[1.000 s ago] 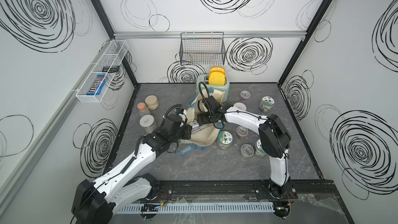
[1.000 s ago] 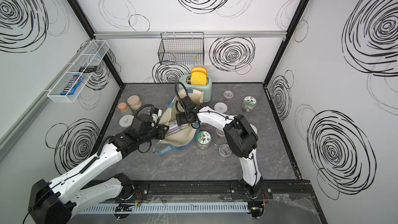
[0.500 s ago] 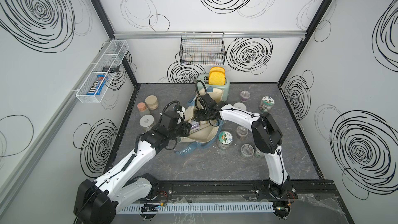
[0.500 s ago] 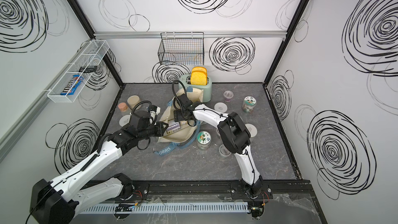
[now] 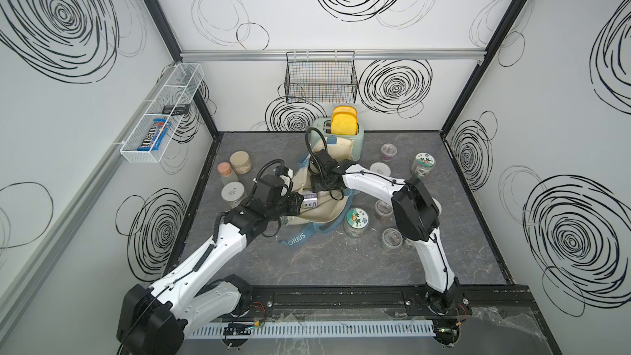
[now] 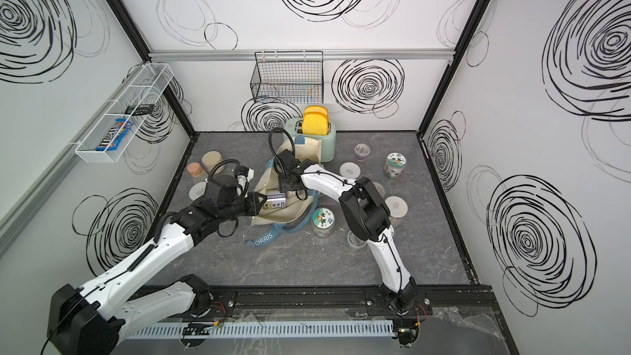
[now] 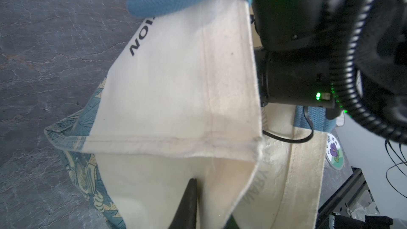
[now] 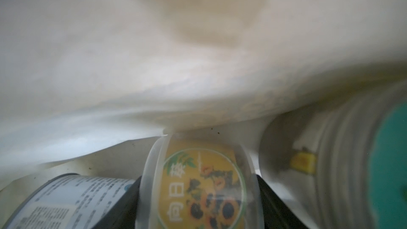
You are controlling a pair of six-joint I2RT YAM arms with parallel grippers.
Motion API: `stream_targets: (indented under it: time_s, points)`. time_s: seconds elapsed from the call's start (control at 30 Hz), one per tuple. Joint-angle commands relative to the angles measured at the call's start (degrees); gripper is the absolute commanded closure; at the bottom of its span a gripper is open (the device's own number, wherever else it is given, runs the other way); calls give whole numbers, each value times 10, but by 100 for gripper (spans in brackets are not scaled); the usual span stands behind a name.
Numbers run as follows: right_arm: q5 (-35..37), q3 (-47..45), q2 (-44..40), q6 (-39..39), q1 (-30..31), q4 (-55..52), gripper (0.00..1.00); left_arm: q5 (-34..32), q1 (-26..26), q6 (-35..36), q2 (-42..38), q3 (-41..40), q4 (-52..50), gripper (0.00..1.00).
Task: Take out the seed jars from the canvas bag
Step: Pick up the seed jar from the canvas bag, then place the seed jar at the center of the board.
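Observation:
The cream canvas bag (image 5: 329, 213) (image 6: 285, 215) (image 7: 176, 84) lies slumped mid-table with its blue strap spread in front. My left gripper (image 5: 302, 201) (image 6: 263, 199) (image 7: 195, 183) is shut, pinching the cloth by the bag's mouth and holding it up. My right gripper (image 5: 321, 187) (image 6: 288, 184) (image 8: 198, 197) reaches inside the bag. There it is shut on a clear seed jar (image 8: 202, 186) with a yellow sunflower lid, a dark finger (image 8: 130, 199) pressed to each side. Two more jars lie in the bag: one with a blue-white label (image 8: 66, 197), one with a teal lid (image 8: 352, 161).
Several seed jars stand on the table right of the bag, among them a flower-lid jar (image 5: 356, 221) and another (image 5: 422, 164). A tan-lid jar (image 5: 240, 162), a pinkish-lid jar (image 5: 224, 169) and a white-lid jar (image 5: 234, 192) stand left. The mint toaster (image 5: 341, 134) is behind the bag.
My right gripper has pushed further into the bag and its jaws have closed in on the sunflower jar. My left gripper has kept its pinch on the cloth, shifting slightly back.

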Motion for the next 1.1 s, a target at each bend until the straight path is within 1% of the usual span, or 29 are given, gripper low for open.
stream_targets:
  time_s: [0.0, 0.17, 0.27, 0.33, 0.4, 0.5, 0.63, 0.73, 0.9, 1.0, 1.07]
  points:
    - [-7, -8, -31, -1, 2, -32, 37, 3, 2, 1, -3, -5, 0, 83]
    - [-44, 33, -84, -4, -7, -18, 38, -3, 1, 1, -4, -5, 0, 83]
    - [-89, 43, -120, 3, -17, -4, 38, -10, 3, 2, -4, -3, -1, 83]
    - [-132, 29, -149, 5, -24, 19, 38, -13, 7, 4, -3, -1, -2, 83]
    - [-186, -4, -187, 15, -33, 60, 38, -12, 17, 7, -1, 0, 0, 83]
    - [-245, -64, -244, 40, -49, 124, 38, -10, 40, 13, 1, 7, -1, 83]
    - [-335, -126, -305, 82, -78, 178, 37, -8, 75, 22, 9, 21, 1, 84]
    - [-402, -171, -345, 116, -97, 219, 37, 9, 104, 25, 25, 33, 6, 84]
    - [-463, -243, -409, 147, -111, 256, 37, 27, 157, 31, 48, 58, 16, 84]
    - [-484, -293, -440, 146, -109, 257, 37, 47, 197, 30, 74, 87, 21, 84]
    - [-482, -332, -459, 140, -101, 256, 37, 46, 215, 30, 93, 110, 25, 84]
